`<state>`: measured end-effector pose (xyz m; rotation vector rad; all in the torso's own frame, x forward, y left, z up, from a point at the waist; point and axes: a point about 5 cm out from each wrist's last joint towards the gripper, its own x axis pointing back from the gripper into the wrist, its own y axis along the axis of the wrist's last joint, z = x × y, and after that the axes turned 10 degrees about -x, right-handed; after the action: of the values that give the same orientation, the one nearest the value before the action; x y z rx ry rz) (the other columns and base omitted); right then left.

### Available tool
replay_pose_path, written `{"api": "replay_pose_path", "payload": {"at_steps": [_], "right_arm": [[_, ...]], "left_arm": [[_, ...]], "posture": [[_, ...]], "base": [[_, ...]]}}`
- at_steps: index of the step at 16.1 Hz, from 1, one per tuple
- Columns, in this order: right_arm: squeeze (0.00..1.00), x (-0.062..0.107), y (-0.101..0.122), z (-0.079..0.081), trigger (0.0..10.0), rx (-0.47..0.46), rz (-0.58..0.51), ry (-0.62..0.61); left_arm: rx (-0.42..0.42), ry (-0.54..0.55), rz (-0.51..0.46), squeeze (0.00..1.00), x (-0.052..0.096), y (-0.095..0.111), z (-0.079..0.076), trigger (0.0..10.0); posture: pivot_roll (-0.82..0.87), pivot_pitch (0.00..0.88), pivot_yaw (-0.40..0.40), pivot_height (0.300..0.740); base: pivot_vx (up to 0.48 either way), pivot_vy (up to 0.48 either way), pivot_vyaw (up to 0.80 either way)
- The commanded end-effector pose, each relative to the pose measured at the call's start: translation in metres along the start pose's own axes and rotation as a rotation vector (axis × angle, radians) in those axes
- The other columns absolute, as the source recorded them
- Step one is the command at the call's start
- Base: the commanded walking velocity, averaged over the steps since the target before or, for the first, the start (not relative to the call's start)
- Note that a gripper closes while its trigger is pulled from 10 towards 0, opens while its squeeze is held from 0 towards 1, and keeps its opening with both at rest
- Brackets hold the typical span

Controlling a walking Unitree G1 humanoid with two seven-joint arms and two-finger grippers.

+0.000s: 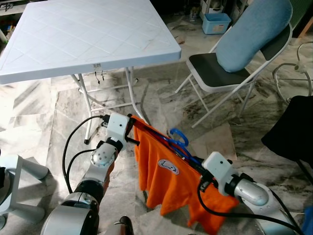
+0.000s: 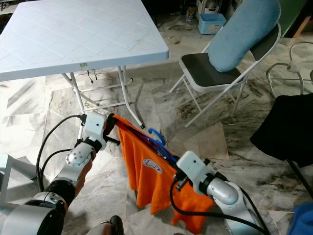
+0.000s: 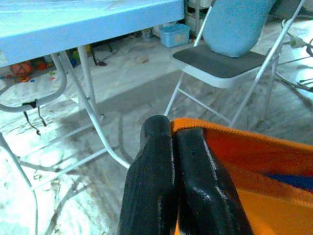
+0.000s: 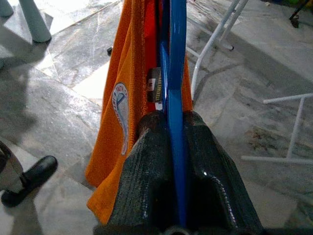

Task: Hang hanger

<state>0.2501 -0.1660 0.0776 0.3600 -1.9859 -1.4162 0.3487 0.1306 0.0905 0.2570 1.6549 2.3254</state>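
A: Count?

B: One blue hanger (image 1: 179, 142), one orange shirt (image 1: 166, 183) hung on it, two grippers. Also seen: one white tabletop (image 1: 73, 39) and one folding chair (image 1: 220, 73) w/ a light-blue cushion (image 1: 254, 32), both beyond the jaws.

A: Hanger vs. jaws?

B: Held between both, above the marble floor (image 1: 220, 142). Right gripper (image 4: 172, 128): jaws clamped on the hanger's blue bar, which is seen running straight out between them. Left gripper (image 3: 172, 134): jaws pressed together on the shirt's orange edge at the hanger's other end. Hook is seen approx. midway between the grippers.

A: Writing?

B: Round white-blue logo (image 1: 167, 166) on shirt; text unreadable. Sticker on tabletop edge, illegible.
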Motion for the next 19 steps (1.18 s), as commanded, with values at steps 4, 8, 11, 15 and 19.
{"api": "replay_pose_path", "payload": {"at_steps": [4,8,11,15,19], "right_arm": [[0.0,0.03,-0.005,-0.018,10.0,-0.044,0.007,-0.003],[0.0,0.066,0.015,-0.034,10.0,-0.071,-0.058,0.076],[0.0,0.085,0.017,-0.042,10.0,-0.085,-0.051,0.106],[0.0,0.107,0.019,-0.045,10.0,-0.126,-0.027,0.183],[0.0,0.097,0.044,-0.055,10.0,-0.246,-0.247,0.103]], "left_arm": [[0.004,0.116,0.083,0.0,0.004,-0.008,0.027,0.0],[0.009,0.113,0.143,0.0,0.01,-0.019,0.029,0.0],[0.025,0.105,0.172,0.0,0.011,-0.023,0.029,0.0],[0.103,0.114,0.214,0.0,0.011,-0.027,0.032,0.0],[0.143,0.068,0.24,0.0,0.015,-0.034,0.017,0.0]], "posture": [[-0.22,0.17,0.016,0.74],[-0.22,0.172,0.014,0.74],[-0.23,0.169,0.018,0.74],[-0.23,0.165,0.022,0.74],[-0.23,0.165,0.023,0.74]], "base": [[0.0,0.0,0.0],[0.0,0.0,0.0],[0.0,0.0,0.0],[0.0,0.0,0.0],[0.0,0.0,0.0]]}}
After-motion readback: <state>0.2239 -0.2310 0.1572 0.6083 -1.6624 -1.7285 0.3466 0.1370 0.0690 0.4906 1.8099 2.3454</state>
